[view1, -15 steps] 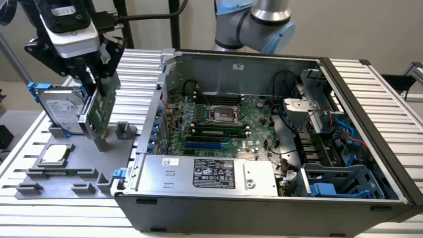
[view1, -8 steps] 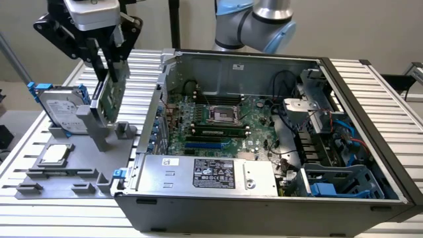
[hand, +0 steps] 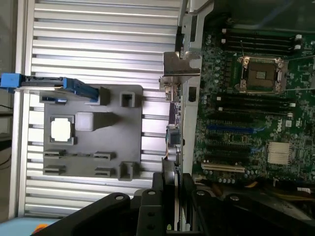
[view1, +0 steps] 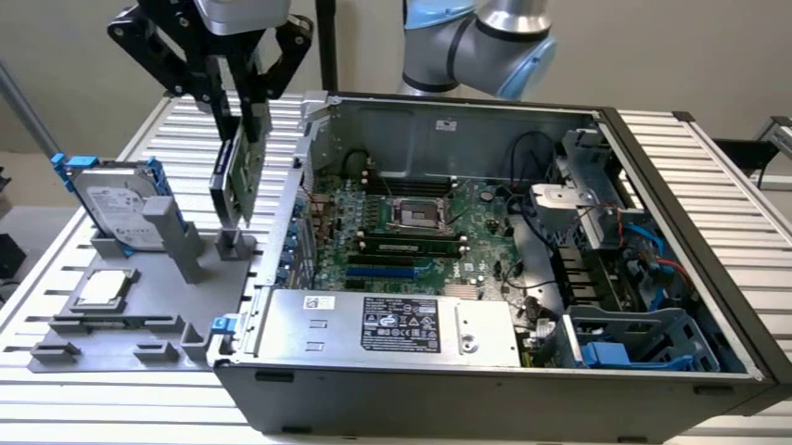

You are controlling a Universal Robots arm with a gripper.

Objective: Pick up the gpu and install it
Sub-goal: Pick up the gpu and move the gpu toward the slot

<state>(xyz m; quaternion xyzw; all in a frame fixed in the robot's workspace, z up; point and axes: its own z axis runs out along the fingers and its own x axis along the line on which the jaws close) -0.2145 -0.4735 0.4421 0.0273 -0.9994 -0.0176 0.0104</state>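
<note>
Black claw (view1: 243, 120) pointing down, clamping upright gpu (view1: 236, 181), above grey tray (view1: 185, 301)

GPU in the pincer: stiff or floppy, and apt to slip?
The gpu hangs straight below the pincer, so probably stiff. Thin and flat, likely light. Gripped at its top edge only, it might pivot if bumped.

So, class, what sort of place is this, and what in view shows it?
Probably a robotics lab bench for computer assembly: an open computer case with its motherboard exposed, a grey fixture tray holding a hard drive, and a robot gripper holding the gpu.
</note>
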